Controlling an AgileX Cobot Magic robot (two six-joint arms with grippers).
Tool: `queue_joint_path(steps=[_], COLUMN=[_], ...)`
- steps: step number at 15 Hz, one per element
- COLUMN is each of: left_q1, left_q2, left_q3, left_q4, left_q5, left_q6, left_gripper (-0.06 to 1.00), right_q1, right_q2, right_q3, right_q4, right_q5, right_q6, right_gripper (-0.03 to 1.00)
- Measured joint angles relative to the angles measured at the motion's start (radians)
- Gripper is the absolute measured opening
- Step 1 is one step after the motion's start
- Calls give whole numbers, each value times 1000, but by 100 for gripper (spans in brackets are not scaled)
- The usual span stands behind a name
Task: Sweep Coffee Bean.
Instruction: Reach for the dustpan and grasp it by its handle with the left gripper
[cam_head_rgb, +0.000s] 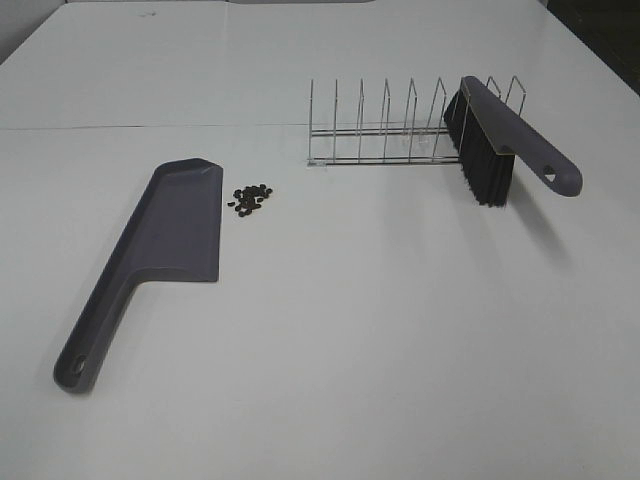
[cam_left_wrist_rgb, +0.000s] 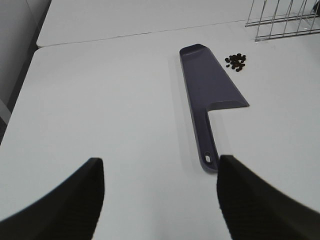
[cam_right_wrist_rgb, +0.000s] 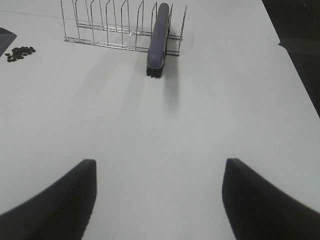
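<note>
A small cluster of dark coffee beans (cam_head_rgb: 251, 198) lies on the white table just right of the blade of a grey-purple dustpan (cam_head_rgb: 160, 245). The beans (cam_left_wrist_rgb: 236, 61) and dustpan (cam_left_wrist_rgb: 209, 95) also show in the left wrist view. A grey-purple brush with black bristles (cam_head_rgb: 500, 140) stands in the right end of a wire rack (cam_head_rgb: 385, 130); it also shows in the right wrist view (cam_right_wrist_rgb: 159, 40). My left gripper (cam_left_wrist_rgb: 160, 200) is open and empty, short of the dustpan's handle. My right gripper (cam_right_wrist_rgb: 157, 200) is open and empty, well short of the brush. Neither gripper shows in the exterior high view.
The white table (cam_head_rgb: 380, 330) has a seam across its far part. Its right edge (cam_right_wrist_rgb: 295, 75) drops to a dark floor. The table's left edge (cam_left_wrist_rgb: 20, 95) shows in the left wrist view.
</note>
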Motion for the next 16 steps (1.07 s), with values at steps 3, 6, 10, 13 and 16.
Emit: queue_joint_path(steps=[3, 6, 10, 13, 16], left_q1=[0, 0, 0, 0, 0], left_q2=[0, 0, 0, 0, 0], left_q3=[0, 0, 0, 0, 0], left_q4=[0, 0, 0, 0, 0], left_q5=[0, 0, 0, 0, 0], left_q6=[0, 0, 0, 0, 0], left_gripper=[60, 60, 60, 60, 60], right_q1=[0, 0, 0, 0, 0], right_q2=[0, 0, 0, 0, 0], right_q3=[0, 0, 0, 0, 0], right_q4=[0, 0, 0, 0, 0], right_q5=[0, 0, 0, 0, 0], right_q6=[0, 0, 0, 0, 0], right_gripper=[66, 66, 66, 66, 66])
